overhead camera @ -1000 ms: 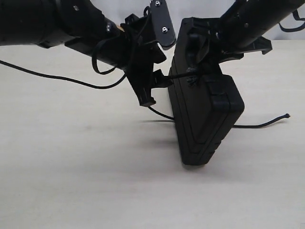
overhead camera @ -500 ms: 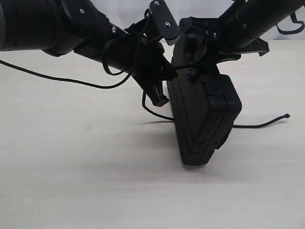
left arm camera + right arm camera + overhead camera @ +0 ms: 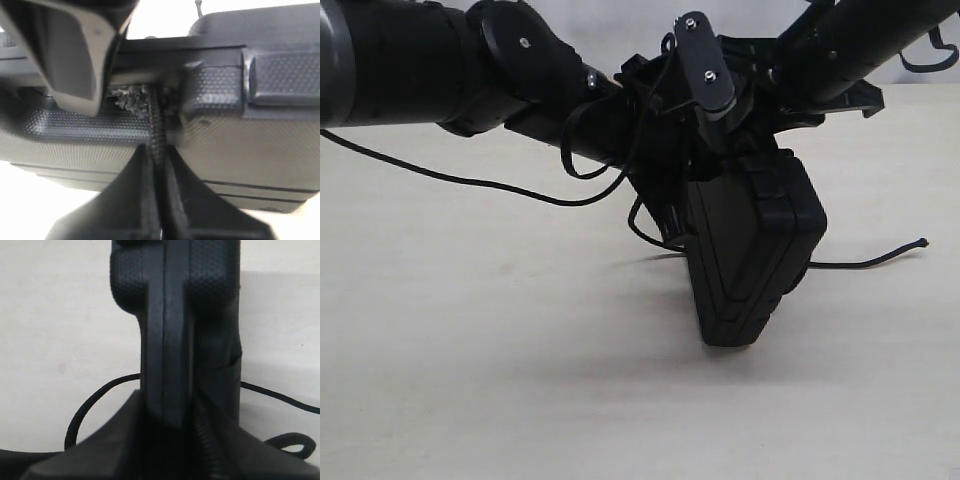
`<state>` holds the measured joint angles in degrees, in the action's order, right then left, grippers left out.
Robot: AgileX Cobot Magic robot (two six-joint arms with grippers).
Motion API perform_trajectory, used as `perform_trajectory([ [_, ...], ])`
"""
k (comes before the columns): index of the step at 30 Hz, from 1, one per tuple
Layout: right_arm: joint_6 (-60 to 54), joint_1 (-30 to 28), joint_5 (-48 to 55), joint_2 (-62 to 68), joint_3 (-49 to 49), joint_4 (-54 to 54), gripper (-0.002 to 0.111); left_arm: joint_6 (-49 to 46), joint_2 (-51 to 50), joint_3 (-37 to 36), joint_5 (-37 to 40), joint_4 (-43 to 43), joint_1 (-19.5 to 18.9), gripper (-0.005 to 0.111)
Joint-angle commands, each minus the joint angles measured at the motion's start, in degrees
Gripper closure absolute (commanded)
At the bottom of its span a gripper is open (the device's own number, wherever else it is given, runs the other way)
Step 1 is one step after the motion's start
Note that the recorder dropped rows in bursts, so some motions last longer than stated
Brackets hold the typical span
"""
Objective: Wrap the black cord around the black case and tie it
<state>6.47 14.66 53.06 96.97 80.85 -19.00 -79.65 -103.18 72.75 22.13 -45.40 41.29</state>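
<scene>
The black case (image 3: 755,255) hangs tilted, its lower corner just over the table, with my right gripper (image 3: 755,110) shut on its top edge. The right wrist view shows those jaws (image 3: 172,425) clamped on the case's (image 3: 175,315) rim, with braided cord (image 3: 205,440) pinned beside it. My left gripper (image 3: 678,205) presses against the case's left side. Seen from the left wrist, its jaws (image 3: 157,150) are shut on the black cord (image 3: 156,127) just below a frayed knot (image 3: 131,97) on the case (image 3: 250,135). Slack cord (image 3: 450,178) trails left, and its tip (image 3: 920,243) lies at the right.
A pale tabletop (image 3: 520,380) spreads beneath everything. A loop of cord (image 3: 640,228) hangs under the left gripper. The left arm (image 3: 440,70) stretches in from the left and the right arm (image 3: 860,40) from the upper right.
My left gripper has moved right, up against the case, and gone from open to shut on the cord. The case and right gripper have hardly moved.
</scene>
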Motion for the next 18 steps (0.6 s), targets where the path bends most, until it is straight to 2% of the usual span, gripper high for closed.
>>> perform_trajectory([
  [1,-0.88,0.10,1.22,0.19,-0.55,0.34,0.104,0.86,-0.15,0.05,-0.12,0.29,-0.26,0.106],
  [2,-0.88,0.10,1.22,0.19,-0.55,0.34,0.104,1.58,0.14,0.05,-0.09,0.57,-0.41,0.105],
  [6,-0.88,0.10,1.22,0.19,-0.55,0.22,0.104,2.48,1.90,0.05,2.32,1.93,-2.12,0.077],
  [8,-0.88,0.46,1.22,0.19,-0.55,0.22,0.104,2.85,3.30,0.05,4.07,4.14,-3.34,0.067],
  [10,-0.88,1.58,0.58,0.19,-0.55,0.50,0.104,3.27,5.15,0.05,5.53,7.10,-4.28,0.063],
  [18,0.89,8.59,-4.54,0.88,-0.98,0.18,0.104,4.46,12.01,0.05,10.40,10.42,-10.24,0.063],
])
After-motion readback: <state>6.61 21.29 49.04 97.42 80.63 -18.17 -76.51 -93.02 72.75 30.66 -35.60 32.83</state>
